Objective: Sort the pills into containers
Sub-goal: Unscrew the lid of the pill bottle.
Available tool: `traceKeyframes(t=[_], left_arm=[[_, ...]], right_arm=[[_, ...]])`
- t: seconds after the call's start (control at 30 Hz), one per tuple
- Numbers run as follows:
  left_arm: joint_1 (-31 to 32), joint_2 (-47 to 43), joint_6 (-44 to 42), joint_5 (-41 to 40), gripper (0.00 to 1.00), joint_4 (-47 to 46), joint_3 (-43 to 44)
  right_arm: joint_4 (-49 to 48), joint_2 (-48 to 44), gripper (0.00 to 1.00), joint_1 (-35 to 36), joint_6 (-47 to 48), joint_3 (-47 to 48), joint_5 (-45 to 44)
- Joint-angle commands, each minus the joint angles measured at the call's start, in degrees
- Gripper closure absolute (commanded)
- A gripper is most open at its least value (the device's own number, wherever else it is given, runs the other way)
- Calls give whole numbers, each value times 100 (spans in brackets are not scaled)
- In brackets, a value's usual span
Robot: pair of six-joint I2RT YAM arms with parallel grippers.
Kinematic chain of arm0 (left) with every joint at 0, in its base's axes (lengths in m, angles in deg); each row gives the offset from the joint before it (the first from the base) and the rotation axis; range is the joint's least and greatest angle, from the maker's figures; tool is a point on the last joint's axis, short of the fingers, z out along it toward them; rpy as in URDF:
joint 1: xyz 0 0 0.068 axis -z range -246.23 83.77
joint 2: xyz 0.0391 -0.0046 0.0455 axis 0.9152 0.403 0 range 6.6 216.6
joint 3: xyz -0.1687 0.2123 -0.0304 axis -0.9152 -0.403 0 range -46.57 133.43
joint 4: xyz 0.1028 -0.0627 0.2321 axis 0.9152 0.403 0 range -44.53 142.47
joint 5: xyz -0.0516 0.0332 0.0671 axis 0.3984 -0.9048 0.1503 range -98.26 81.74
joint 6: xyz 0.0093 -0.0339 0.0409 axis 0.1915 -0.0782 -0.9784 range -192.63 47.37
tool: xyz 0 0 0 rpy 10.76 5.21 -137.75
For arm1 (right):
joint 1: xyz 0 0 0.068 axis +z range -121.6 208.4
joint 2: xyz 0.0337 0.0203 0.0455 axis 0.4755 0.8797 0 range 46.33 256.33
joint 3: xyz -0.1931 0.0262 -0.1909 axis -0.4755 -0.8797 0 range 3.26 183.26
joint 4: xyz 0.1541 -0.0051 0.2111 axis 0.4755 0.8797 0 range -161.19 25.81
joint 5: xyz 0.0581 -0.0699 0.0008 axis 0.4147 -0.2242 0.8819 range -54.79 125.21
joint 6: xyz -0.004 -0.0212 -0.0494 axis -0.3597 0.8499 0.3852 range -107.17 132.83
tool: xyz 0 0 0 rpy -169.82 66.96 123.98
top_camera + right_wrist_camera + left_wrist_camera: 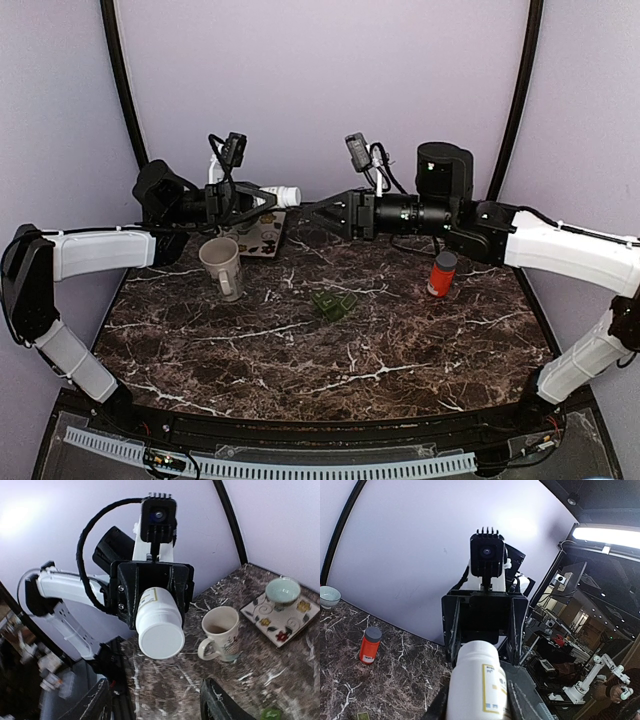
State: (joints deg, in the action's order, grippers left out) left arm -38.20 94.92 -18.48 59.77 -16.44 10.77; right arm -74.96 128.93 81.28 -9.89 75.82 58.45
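Observation:
My left gripper (275,197) is shut on a white pill bottle (284,194), held level above the back of the table with its cap toward the right arm. In the left wrist view the bottle (477,682) sits between my fingers. My right gripper (306,208) stands open just in front of the cap, apart from it. From the right wrist the bottle (159,625) shows cap-on above my two spread fingertips (220,705). An orange bottle (441,273) with a grey cap stands at the right. The pills are hidden.
A cream mug (222,267) stands left of centre. Behind it a floral tile (264,238) carries a small bowl (282,591). A small green object (333,304) lies mid-table. Purple walls close in the back and both sides.

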Motion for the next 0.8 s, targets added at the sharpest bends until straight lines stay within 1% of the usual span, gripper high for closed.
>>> traceKeyframes(t=[0.0, 0.1, 0.17, 0.23, 0.4, 0.57, 0.77], left_arm=[[35, 23, -124, -4, 100, -263, 198], [34, 25, -224, -5, 100, -193, 203], [36, -21, -421, -5, 100, -19, 192], [32, -76, -614, -5, 100, 179, 180], [35, -211, -1000, -24, 100, 629, 166], [44, -319, -1336, -74, 100, 1038, 172], [59, -348, -1479, -85, 100, 1184, 191]], right_arm=[[-1371, -198, 39, -169, -2392, -447, 117], [-1998, -77, 40, -250, -3420, -609, 256], [-2410, 24, 40, -276, -3901, -856, 342], [-2558, 109, 41, -294, -4223, -874, 303], [-2680, 269, 42, -314, -4622, -763, 258], [-2497, 391, 43, -314, -4773, -502, 264], [-2310, 499, 43, -303, -4803, -362, 298]])
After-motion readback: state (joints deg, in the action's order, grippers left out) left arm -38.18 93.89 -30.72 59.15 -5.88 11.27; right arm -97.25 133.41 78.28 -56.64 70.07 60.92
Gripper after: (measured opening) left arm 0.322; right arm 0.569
